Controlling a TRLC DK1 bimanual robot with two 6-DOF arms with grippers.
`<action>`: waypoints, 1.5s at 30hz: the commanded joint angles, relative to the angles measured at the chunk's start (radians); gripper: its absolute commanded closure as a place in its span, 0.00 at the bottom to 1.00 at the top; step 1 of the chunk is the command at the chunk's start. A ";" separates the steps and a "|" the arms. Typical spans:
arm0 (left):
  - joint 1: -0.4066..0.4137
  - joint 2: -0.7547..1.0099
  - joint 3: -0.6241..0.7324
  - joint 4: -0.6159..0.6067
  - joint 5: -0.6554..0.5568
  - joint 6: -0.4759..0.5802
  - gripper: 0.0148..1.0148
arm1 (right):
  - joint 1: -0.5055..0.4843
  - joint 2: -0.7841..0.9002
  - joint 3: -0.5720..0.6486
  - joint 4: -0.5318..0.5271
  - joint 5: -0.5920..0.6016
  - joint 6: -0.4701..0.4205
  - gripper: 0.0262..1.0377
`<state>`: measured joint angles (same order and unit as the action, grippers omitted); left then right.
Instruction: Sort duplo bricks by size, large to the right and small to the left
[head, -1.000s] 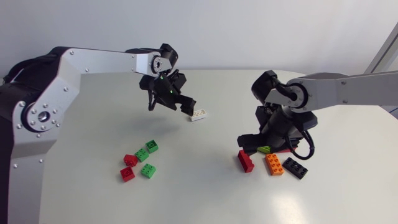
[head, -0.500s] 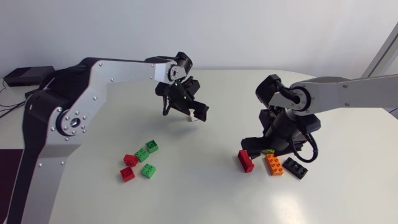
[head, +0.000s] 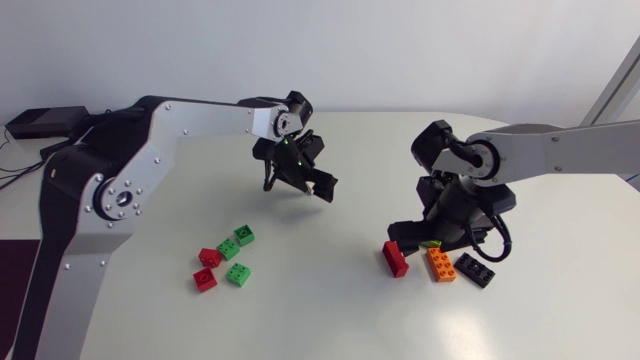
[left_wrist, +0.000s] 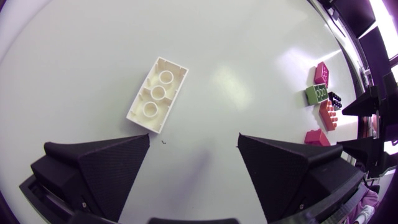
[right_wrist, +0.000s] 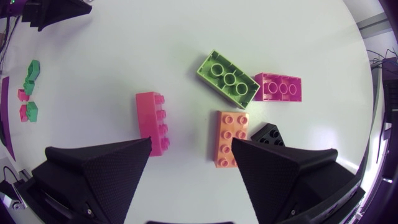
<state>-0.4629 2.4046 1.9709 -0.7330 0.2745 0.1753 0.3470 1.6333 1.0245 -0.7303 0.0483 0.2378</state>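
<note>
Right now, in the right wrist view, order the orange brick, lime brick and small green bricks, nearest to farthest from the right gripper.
1. orange brick, right by one finger of the right gripper.
2. lime brick, just ahead of it.
3. small green bricks, far off to one side.

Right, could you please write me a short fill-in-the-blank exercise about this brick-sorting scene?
1. The upturned brick ahead of the left gripper is ___ in colour.
2. The small green bricks number ___.
3. The orange brick lies between the long red brick and the ___ one.
Missing words: white; three; black.
</note>
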 joint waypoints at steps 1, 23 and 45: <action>0.012 -0.035 0.028 -0.008 0.009 0.012 0.03 | 0.007 -0.004 -0.034 -0.001 -0.011 -0.008 0.11; 0.018 0.195 0.395 -0.221 0.011 0.038 0.03 | -0.011 -0.012 -0.066 0.008 -0.019 -0.017 0.11; -0.076 -0.191 -0.139 -0.114 0.034 0.150 0.03 | 0.050 -0.061 -0.084 0.006 -0.025 0.017 0.11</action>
<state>-0.5278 2.2753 1.8755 -0.8536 0.2932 0.2989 0.3874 1.5860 0.9699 -0.7200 0.0265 0.2359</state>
